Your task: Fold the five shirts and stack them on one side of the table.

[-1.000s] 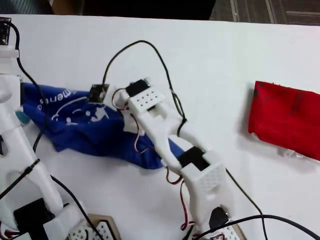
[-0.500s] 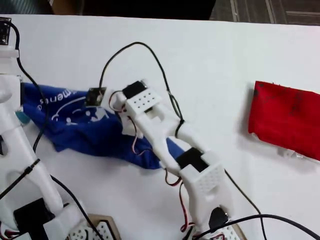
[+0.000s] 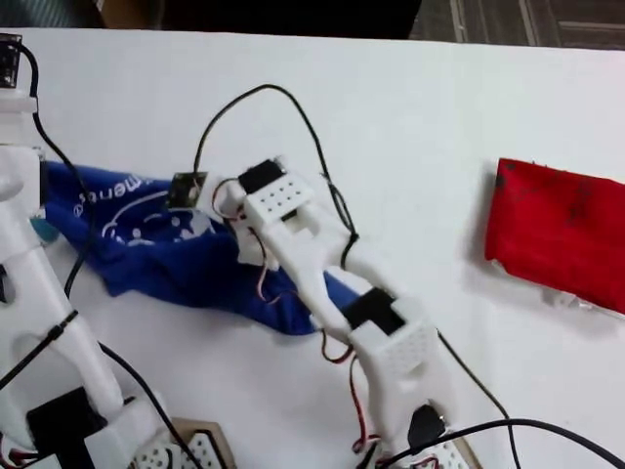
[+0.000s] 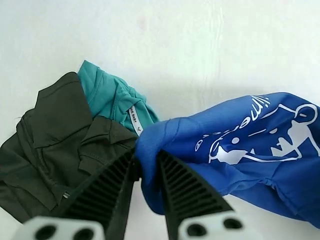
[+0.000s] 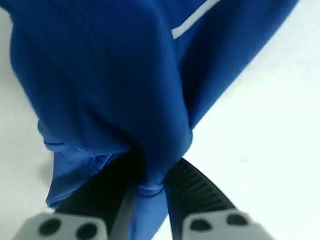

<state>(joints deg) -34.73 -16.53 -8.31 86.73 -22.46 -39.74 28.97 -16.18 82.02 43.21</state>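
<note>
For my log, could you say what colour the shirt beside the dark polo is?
Teal shirt, clearest in the left wrist view.

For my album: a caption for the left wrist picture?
Left hand pinching blue shirt beside dark shirt and teal shirt.

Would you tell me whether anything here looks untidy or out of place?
The blue shirt is bunched between the left gripper and right gripper, both pinching it. Beside it, a dark collared shirt and a teal shirt lie crumpled, unlike the folded red shirt.
</note>
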